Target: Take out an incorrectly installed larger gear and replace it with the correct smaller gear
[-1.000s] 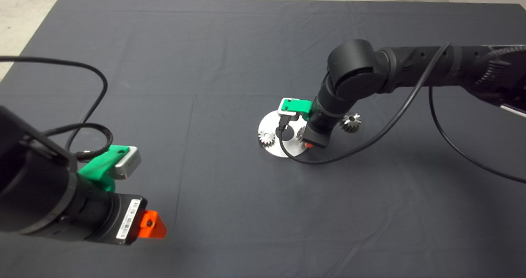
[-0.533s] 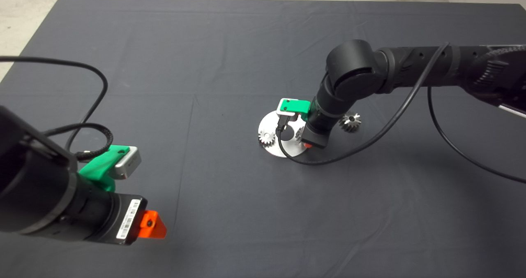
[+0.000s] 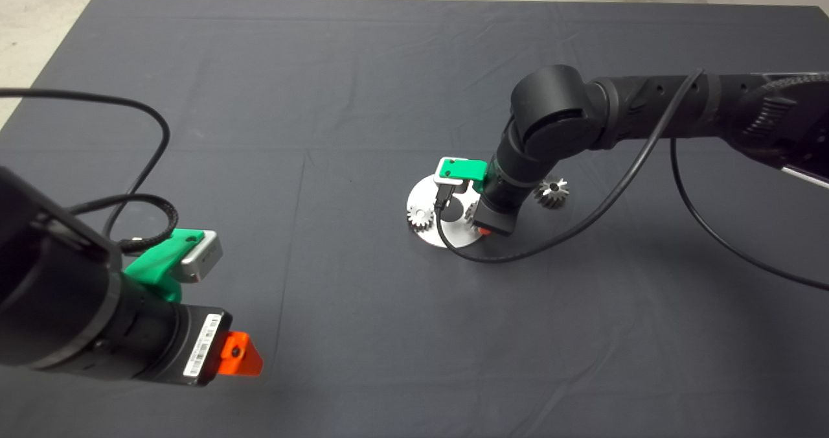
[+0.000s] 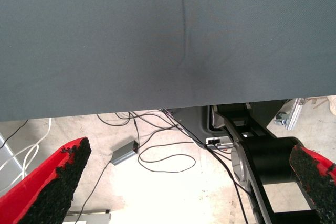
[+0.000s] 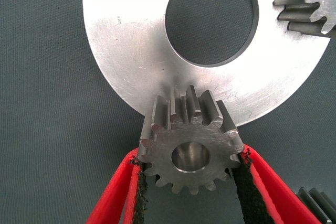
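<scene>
smaller gear (image 5: 190, 148) between right gripper (image 5: 189, 182) pads (clamped)

The dark mat (image 3: 324, 101) carries a round silver plate (image 3: 424, 195) and, beside it, the larger gear (image 3: 552, 192).

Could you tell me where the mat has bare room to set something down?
Bare mat stretches beyond the round plate, and between it and the parked left pincer. It is crowded around the plate: the right pincer holds the smaller gear there, beside the larger gear.
</scene>
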Controlling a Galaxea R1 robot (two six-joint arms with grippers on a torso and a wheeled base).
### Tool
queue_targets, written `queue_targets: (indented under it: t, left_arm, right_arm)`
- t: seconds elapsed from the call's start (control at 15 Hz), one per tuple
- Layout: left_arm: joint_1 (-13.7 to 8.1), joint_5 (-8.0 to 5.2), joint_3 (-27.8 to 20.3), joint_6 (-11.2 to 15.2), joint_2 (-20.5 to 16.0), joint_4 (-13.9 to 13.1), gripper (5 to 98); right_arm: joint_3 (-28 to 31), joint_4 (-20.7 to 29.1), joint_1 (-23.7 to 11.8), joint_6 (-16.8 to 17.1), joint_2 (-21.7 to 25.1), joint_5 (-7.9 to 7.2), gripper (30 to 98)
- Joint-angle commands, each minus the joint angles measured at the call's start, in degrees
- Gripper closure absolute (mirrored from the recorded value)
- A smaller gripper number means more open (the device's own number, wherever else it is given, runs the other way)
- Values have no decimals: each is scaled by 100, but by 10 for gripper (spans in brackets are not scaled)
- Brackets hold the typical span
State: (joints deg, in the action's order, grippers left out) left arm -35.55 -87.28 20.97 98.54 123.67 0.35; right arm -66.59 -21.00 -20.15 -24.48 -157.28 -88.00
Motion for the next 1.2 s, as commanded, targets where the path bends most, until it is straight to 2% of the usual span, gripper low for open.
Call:
queue_targets:
  t: [0.0,1.13]
  left_arm:
    - [-23,-52,-77,34,-13,-106,58]
    - [-23,-61,-77,-10,-5,-106,58]
  right_arm:
    - [16,-150,-24,13,0,-700,898]
    - [16,-150,-59,31,35,-700,898]
